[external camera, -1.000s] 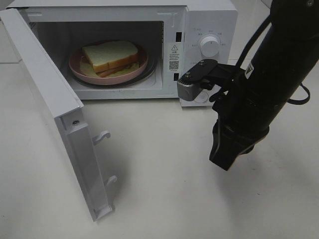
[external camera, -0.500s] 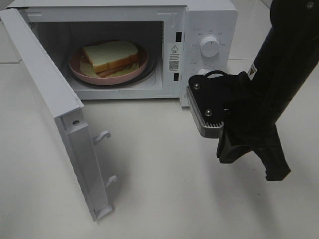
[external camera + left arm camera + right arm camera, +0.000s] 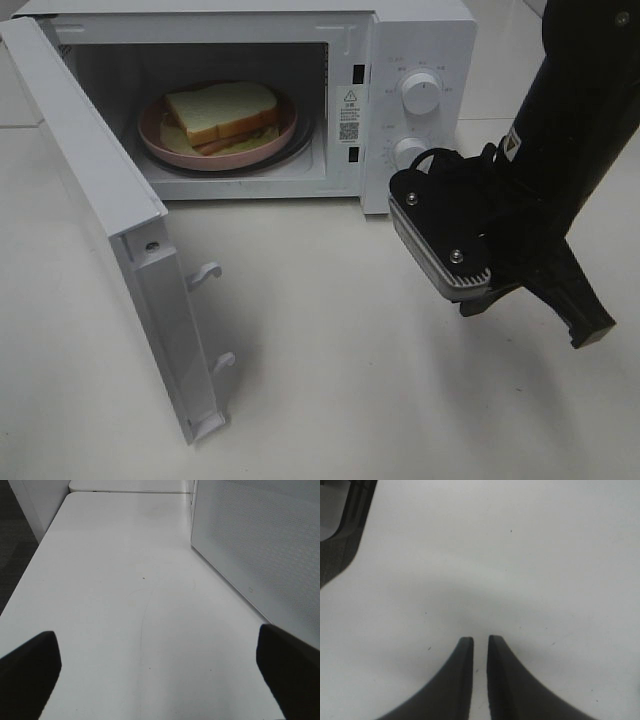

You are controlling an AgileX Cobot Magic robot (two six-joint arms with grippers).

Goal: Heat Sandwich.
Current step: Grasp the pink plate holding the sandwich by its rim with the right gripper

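The sandwich [image 3: 225, 108], stacked white bread with tan crusts, lies on a round pink plate [image 3: 158, 140] inside the white microwave [image 3: 415, 50]. Its door [image 3: 110, 220] is swung wide open to the left. My right gripper [image 3: 590, 335] hangs over the table in front of the control panel, pointing down and to the right. In the right wrist view, the right gripper [image 3: 476, 639] has a thin slit between its fingers and holds nothing. My left gripper [image 3: 157, 645] stands wide open over bare table and does not show in the exterior high view.
Two dials [image 3: 420, 92] sit on the microwave's right panel, close behind the right arm's wrist camera block [image 3: 445, 250]. A perforated white microwave panel [image 3: 260, 545] stands beside the left gripper. The white table [image 3: 330, 380] stretches in front.
The right arm has swung away from the control panel, down and to the right, its gripper turning from pointing lower left to lower right. Its fingers have parted slightly. The left gripper stays open.
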